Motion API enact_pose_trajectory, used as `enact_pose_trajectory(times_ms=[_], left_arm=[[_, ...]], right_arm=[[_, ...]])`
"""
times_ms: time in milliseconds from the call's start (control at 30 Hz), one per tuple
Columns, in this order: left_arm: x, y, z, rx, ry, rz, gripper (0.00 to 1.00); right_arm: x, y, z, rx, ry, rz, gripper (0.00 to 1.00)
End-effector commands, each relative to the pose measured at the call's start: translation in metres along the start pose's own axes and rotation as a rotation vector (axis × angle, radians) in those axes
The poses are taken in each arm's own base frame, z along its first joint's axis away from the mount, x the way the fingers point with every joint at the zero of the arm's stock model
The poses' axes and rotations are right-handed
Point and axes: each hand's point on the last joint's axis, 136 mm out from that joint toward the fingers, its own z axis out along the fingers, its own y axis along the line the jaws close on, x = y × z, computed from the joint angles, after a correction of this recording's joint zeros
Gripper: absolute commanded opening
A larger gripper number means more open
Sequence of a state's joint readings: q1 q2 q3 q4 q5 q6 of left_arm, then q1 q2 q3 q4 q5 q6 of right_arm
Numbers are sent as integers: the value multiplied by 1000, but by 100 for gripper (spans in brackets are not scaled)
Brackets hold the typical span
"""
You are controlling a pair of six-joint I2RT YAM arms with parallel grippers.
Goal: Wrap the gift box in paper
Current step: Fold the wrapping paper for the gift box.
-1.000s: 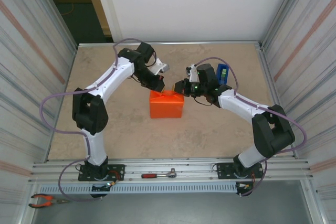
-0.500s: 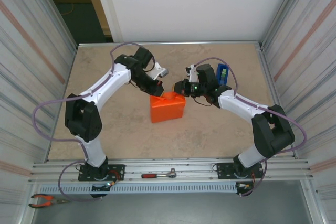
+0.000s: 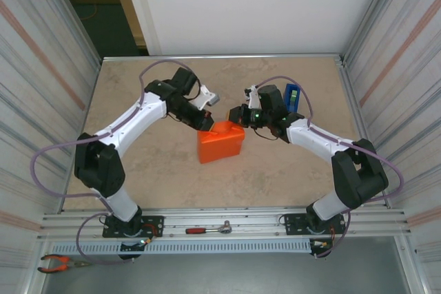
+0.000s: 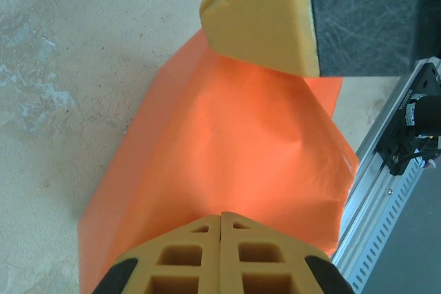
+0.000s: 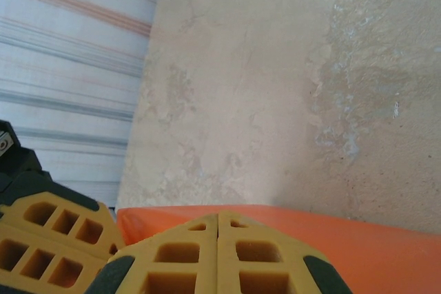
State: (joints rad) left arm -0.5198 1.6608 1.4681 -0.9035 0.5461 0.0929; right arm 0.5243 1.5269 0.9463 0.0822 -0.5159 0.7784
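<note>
Jaws pressed together, the left gripper (image 3: 204, 123) sits at the far left corner of the squarish gift box (image 3: 222, 145), which is covered in thin bright orange paper (image 4: 227, 149). The right gripper (image 3: 236, 116), equally closed, is at its far right corner. Whether either pinches paper is unclear.

The orange parcel (image 3: 220, 146) sat in the middle of the table (image 3: 158, 177). The left gripper (image 3: 205, 124) and right gripper (image 3: 236, 115), both closed, crowded its far top edge and blocked any way in from behind. A blue tape dispenser (image 3: 291, 94) stood upright just behind the right arm (image 3: 317, 139), while bare table lay free in front of the parcel, to its left and along the back wall (image 3: 241, 5).
</note>
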Motion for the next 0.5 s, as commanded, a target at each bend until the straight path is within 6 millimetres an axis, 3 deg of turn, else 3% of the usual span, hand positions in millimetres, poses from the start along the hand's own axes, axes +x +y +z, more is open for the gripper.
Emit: enact_pose_trajectory(times_ms=[0,267,467], left_arm=[[2,-8,-10,-16,-46,34,0],[19,-10,-2,-19,-17,62,0],[34,-7,9,-64,42,111,0]], right_arm=[[82,-91,0,317,225,202,0],[80,-83,1,310,222,191,0],[59,-60,2,279,214,154,0]])
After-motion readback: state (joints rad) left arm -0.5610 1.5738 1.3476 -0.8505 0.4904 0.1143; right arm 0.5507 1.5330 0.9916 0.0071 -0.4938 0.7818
